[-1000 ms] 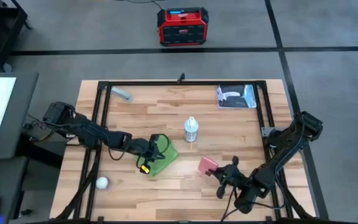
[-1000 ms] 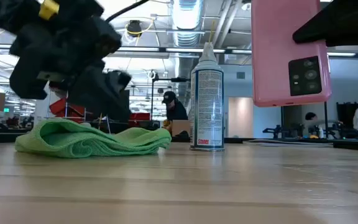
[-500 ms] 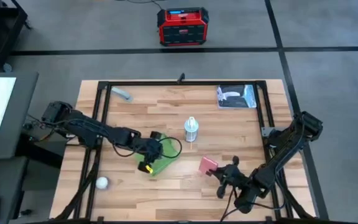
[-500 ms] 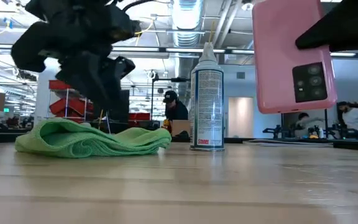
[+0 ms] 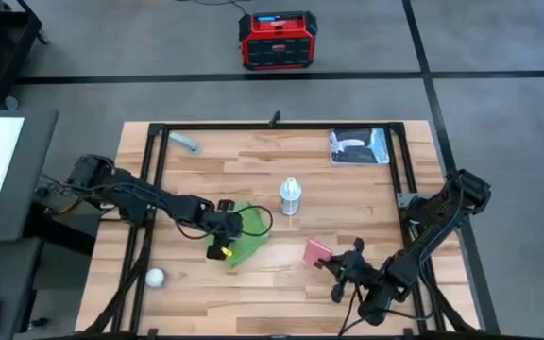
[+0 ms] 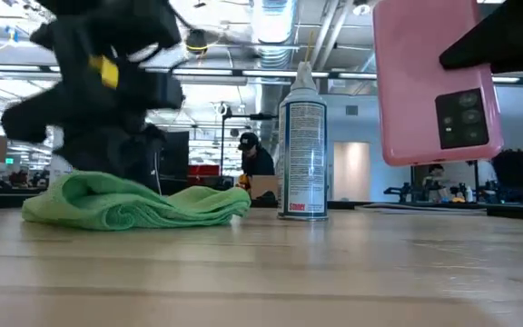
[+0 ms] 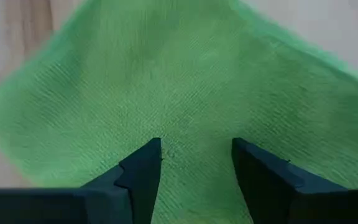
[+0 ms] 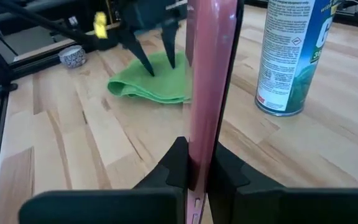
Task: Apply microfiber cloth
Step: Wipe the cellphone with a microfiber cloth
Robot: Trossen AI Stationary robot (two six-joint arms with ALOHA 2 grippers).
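Left tool [image 7: 196, 163] open over microfiber cloth [image 5: 245, 233]; a shallow pinch may slip; right tool [image 8: 194, 163] clamps pink phone [image 6: 436, 80].

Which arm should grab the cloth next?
Left. Its gripper is open, fingers right over the cloth. The right gripper is shut on the pink phone, held upright off the table.

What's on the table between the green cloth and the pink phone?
Mostly bare wood. Seen from above, nothing lies directly between the green cloth and the pink phone; the spray can stands further back, off that line.
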